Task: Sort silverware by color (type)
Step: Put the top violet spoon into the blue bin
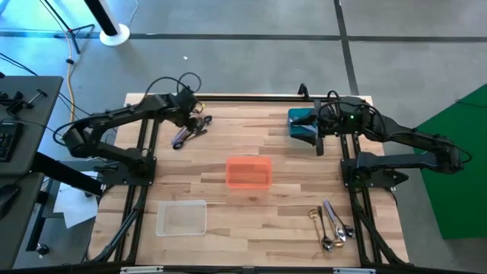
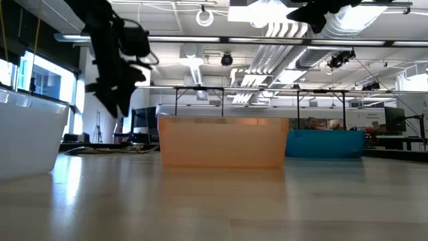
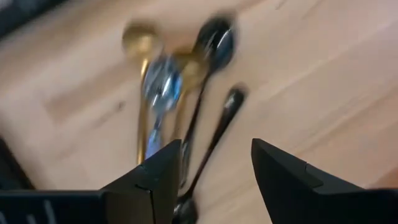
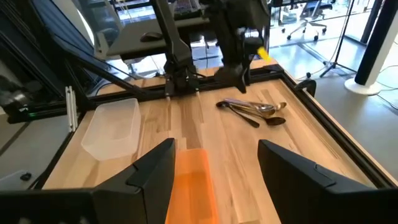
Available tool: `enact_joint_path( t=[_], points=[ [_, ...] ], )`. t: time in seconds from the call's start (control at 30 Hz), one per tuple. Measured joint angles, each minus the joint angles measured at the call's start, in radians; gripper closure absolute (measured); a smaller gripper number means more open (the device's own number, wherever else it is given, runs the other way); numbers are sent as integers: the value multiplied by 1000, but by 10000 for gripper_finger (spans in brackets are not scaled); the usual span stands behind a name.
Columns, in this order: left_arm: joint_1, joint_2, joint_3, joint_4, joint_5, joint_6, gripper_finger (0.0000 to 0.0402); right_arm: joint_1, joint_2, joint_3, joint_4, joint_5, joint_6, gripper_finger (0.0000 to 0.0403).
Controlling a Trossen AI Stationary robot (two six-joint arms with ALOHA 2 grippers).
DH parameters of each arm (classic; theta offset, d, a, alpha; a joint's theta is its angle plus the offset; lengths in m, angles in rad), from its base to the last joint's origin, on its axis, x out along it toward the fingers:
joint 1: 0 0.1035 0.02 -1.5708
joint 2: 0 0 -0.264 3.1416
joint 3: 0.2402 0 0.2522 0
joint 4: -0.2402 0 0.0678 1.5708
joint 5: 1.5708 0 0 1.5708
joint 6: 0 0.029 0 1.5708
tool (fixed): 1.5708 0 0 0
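A pile of silverware (image 1: pixel 186 135) lies flat on the wooden table near its far left corner: gold, silver and black spoons (image 3: pixel 180 81) overlapping one another. My left gripper (image 3: pixel 217 149) hangs open just above that pile (image 4: pixel 252 111), pointing steeply down and touching nothing; the left wrist view is blurred. A second group of silverware (image 1: pixel 332 224), gold and silver, lies near the table's near right corner. My right gripper (image 4: pixel 216 149) stands open and raised at the far right, over the blue bin (image 1: pixel 300 122).
An orange bin (image 1: pixel 248 172) stands at the table's middle, a clear bin (image 1: pixel 181 218) near the front left, and the blue bin (image 2: pixel 326 143) at the far right. Black frame rails (image 1: pixel 137 190) run along both sides of the table.
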Motion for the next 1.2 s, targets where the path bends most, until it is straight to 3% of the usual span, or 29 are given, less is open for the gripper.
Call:
enact_joint_path(
  t=[0.3,0.57,0.83,1.2],
  points=[
    [46,99,-104,72,-69,-51,220,0,0,0,0,25,14,188],
    [88,208,-110,198,-103,-35,220,0,1,0,0,44,19,188],
    [99,215,-110,210,-94,-13,220,0,1,0,-1,44,45,188],
    [97,242,-107,218,-71,34,279,0,67,1,-4,45,37,188]
  ],
)
